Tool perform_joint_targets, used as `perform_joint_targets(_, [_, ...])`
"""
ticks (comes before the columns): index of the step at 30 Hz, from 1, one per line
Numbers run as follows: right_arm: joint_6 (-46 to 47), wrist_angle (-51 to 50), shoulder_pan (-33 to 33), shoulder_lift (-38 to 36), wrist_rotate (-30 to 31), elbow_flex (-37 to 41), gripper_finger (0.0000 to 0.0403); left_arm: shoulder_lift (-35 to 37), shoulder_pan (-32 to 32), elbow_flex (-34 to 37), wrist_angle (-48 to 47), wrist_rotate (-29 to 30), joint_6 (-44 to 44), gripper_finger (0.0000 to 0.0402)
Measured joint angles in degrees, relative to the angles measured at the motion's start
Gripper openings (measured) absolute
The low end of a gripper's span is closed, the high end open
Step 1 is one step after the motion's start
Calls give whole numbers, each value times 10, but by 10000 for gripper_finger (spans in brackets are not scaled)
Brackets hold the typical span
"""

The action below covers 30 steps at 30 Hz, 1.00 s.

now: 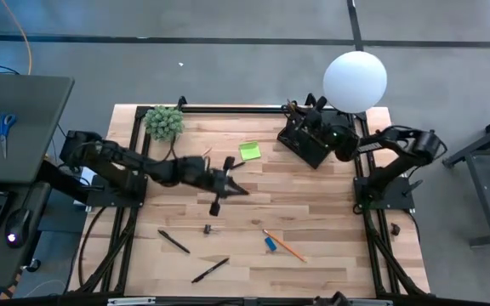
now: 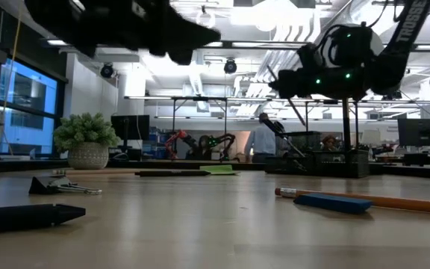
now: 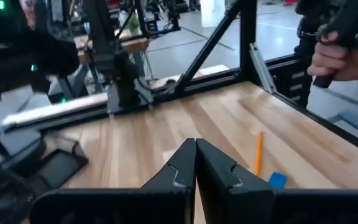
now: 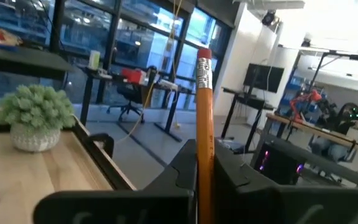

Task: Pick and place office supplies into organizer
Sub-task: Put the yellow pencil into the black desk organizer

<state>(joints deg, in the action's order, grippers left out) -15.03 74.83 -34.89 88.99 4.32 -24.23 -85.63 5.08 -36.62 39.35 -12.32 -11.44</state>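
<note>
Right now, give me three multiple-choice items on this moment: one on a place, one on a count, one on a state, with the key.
1. Where is the sticky-note pad?
A) on the table, between the plant and the organizer
B) inside the organizer
C) under the lamp

2. How many black pens lie on the table?
A) one
B) three
C) four

3. The right tool is:
A) open, empty
B) shut on a pencil
C) shut on a pen

Key: 1 A, the high view shows it on bare wood there; 2 B, two lie near the front edge, one beside the sticky notes; 3 B, the right wrist view shows the pencil clamped upright.
</note>
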Motion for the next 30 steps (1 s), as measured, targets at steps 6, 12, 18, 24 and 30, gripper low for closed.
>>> perform_joint_targets(6, [-4, 38, -14, 50, -1, -23, 17, 0, 70, 0, -3, -65, 10, 0])
perform_joint_targets(12, [-3, 15, -30, 56, 28, -26, 7, 0, 108, 0, -5, -106, 10, 0])
perform_joint_targets(18, [41, -17, -38, 56, 37, -26, 33, 0, 111, 0, -4, -113, 11, 0])
perform_joint_targets(24, [51, -34, -37, 56, 33, -26, 34, 0, 107, 0, 1, -113, 32, 0])
perform_joint_targets(30, [52, -59, -37, 56, 33, -26, 29, 0, 106, 0, -2, -113, 42, 1])
